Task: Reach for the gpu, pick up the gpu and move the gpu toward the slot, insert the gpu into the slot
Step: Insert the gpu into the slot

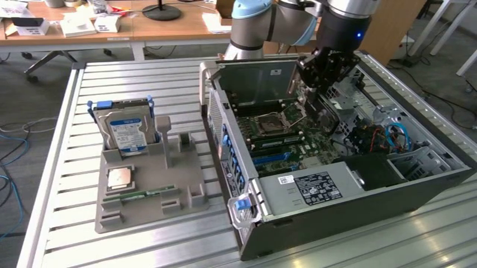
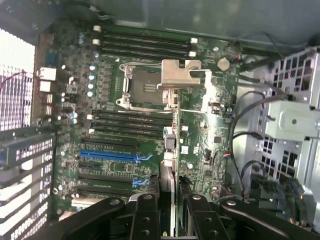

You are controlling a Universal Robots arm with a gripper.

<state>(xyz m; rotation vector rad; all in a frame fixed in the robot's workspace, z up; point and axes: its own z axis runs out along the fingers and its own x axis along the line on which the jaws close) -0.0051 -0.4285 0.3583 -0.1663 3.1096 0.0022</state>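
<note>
Hanging inside the computer case (image 1: pixel 335 218), exterior view, gripper (image 1: pixel 320 75) clamped on the gpu (image 1: pixel 319 110), edge down, likely for insertion. Looking from the wrist: gpu edge-on between fingers (image 2: pixel 145 215), above the motherboard (image 2: pixel 200 130), apart from the blue slot (image 2: pixel 107 156).

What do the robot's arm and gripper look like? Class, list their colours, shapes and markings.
The arm is made of silver-grey metal tubes with pale blue rounded joint caps. Its last segment is black and cylindrical and carries a small blue light. The gripper is black, built from flat linked bars with round pivot bolts.
</note>
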